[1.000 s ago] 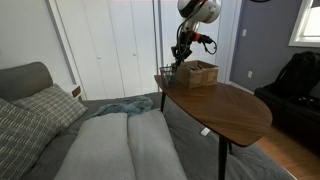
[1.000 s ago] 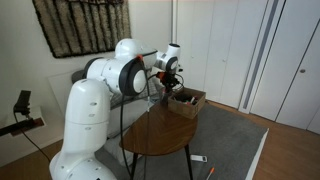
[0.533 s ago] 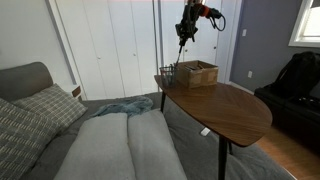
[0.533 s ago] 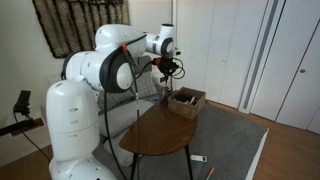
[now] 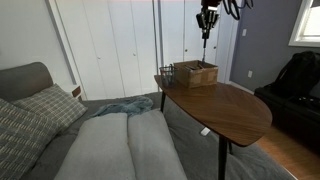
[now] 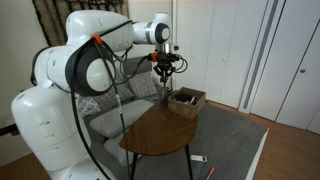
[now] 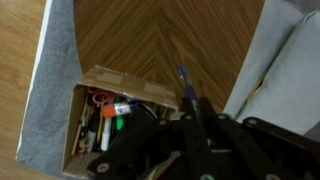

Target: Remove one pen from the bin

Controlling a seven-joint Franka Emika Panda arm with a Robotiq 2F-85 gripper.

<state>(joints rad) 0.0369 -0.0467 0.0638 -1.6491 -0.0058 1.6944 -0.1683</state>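
My gripper is high above the table's far end, shut on the pen, a thin dark pen that hangs straight down from the fingers. It shows the same way in both exterior views: gripper, pen. In the wrist view the pen sticks out from between the shut fingers, its bluish tip over the wood. The bin, small, dark and of wire mesh, stands at the table's far corner, well below the pen. In the wrist view the bin is hidden.
A tan box holding markers stands next to the bin; it also shows in the wrist view. The oval wooden table stands beside a grey sofa. White closet doors are behind.
My gripper has risen from just above the bin to high over the table, carrying the pen up and out, and has shifted sideways over the wood beside the tan box.
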